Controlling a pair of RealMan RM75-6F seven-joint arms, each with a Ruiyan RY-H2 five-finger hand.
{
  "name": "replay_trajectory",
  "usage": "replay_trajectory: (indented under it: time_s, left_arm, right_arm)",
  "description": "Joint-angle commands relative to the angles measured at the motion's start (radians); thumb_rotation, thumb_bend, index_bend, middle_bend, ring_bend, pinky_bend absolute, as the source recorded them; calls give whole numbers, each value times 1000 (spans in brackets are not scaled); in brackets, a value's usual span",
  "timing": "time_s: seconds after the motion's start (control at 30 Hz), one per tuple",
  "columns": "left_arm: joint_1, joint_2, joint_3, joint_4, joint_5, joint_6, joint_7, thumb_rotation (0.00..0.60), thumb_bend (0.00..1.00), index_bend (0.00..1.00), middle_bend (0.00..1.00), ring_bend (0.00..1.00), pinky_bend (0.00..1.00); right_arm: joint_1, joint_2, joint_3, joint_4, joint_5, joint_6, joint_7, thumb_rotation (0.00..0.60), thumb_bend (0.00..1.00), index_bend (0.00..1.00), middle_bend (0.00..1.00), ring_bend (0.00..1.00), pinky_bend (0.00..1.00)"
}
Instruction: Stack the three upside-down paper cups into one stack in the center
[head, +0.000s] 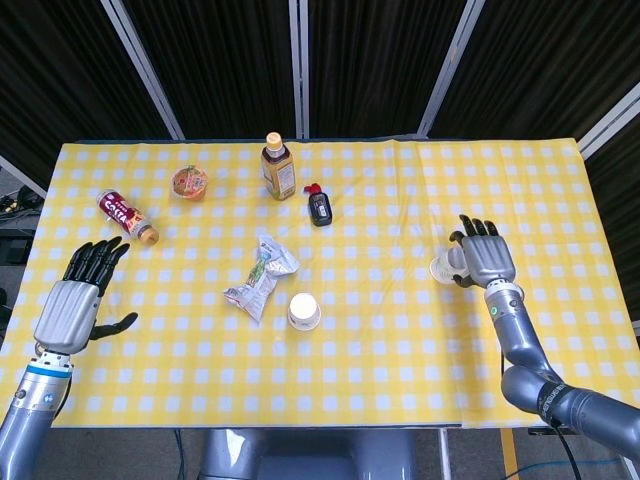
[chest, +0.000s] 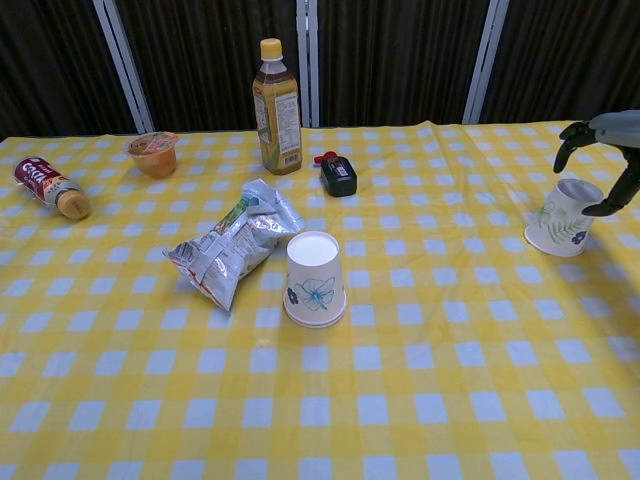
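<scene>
An upside-down paper cup (head: 305, 312) with a blue flower print stands near the table's middle, also in the chest view as the centre cup (chest: 315, 279). A second upside-down cup (head: 449, 266) with a leaf print stands at the right, slightly tilted in the chest view (chest: 563, 217). I see only these two cups. My right hand (head: 483, 253) hovers over and beside the right cup with fingers spread, its fingers bracketing the cup's upper part. My left hand (head: 72, 300) is open at the table's left front, away from everything.
A crumpled snack bag (head: 260, 275) lies just left of the centre cup. At the back stand a tea bottle (head: 278, 168), a small black object (head: 319, 208) and a jelly cup (head: 190, 183). A red bottle (head: 127, 217) lies at the far left.
</scene>
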Motion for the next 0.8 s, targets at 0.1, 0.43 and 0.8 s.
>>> replay_trajectory:
  time_s: [0.1,0.43,0.8]
  left_arm:
    - [6,2,-8,-1,6,-4,-3,600,185,21,0,0,0]
    - [18,3,-25,1,12,-19,-6,600,185,21,0,0,0]
    - [30,2,-43,2,15,-35,-2,600,185,21,0,0,0]
  right_arm:
    - [10,-23,-17,42,12,-12,6,600,208,352,12,0,0]
    - [16,-34,-14,31,-50,32,45,600,240,448,75,0,0]
    - [27,83,38,-314,-217,168,51,600,238,456,83,0,0]
